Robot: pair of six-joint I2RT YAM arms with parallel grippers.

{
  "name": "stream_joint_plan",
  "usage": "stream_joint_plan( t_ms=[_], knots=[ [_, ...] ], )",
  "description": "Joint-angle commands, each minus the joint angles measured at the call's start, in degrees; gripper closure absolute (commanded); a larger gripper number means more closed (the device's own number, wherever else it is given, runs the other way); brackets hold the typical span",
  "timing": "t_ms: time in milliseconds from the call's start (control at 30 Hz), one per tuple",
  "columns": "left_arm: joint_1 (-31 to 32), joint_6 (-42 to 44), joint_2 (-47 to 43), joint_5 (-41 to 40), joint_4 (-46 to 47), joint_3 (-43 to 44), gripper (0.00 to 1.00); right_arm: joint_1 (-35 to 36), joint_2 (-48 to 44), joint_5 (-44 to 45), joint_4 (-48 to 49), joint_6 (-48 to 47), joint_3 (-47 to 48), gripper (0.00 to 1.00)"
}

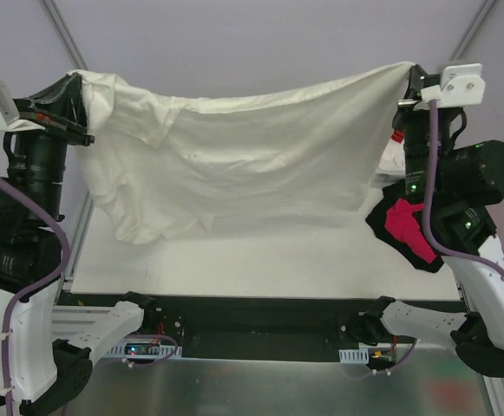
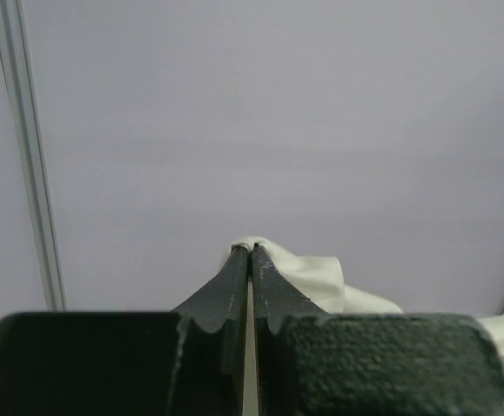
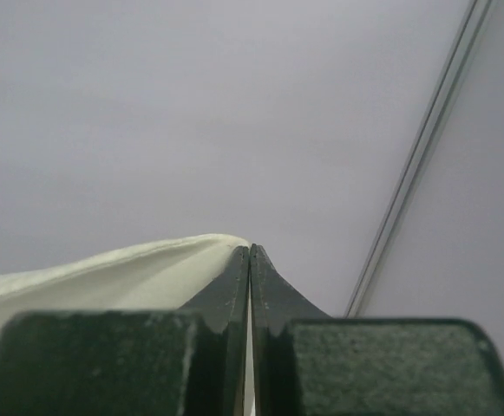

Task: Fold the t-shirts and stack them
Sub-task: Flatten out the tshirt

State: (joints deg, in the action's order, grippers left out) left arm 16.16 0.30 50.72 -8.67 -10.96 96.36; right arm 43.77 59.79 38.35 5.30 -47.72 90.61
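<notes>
A cream-white t-shirt (image 1: 243,160) hangs spread in the air above the table, stretched between both arms. My left gripper (image 1: 76,85) is shut on its upper left corner; in the left wrist view the cloth (image 2: 308,273) bunches over the closed left gripper (image 2: 252,249). My right gripper (image 1: 415,76) is shut on the upper right corner; in the right wrist view the hem (image 3: 121,264) runs off to the left of the closed right gripper (image 3: 249,250). The shirt's lower edge sags close to the table. More t-shirts, magenta-pink (image 1: 405,222) and black (image 1: 425,258), lie behind the right arm.
The white table (image 1: 260,260) lies beneath the hanging shirt, framed by metal rails. A bit of white cloth with red print (image 1: 394,149) shows beside the right arm. Both arm bases stand at the near edge.
</notes>
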Motion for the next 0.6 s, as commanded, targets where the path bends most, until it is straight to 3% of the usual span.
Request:
stream_joint_plan(
  t_ms=[0, 200, 567],
  knots=[
    [0.10, 4.27, 1.66, 4.35, 6.92, 8.48, 1.00, 0.53, 1.03, -3.27, 3.58, -8.09, 9.21, 0.99],
    [0.10, 5.06, 0.53, 7.17, 6.74, 9.56, 1.00, 1.41, -0.20, -3.89, 2.70, -9.58, 10.65, 0.99],
    [0.10, 6.47, -3.70, 7.43, 7.27, 6.30, 1.00, 1.50, -7.23, -5.92, 6.65, -8.96, 1.24, 0.99]
  ],
)
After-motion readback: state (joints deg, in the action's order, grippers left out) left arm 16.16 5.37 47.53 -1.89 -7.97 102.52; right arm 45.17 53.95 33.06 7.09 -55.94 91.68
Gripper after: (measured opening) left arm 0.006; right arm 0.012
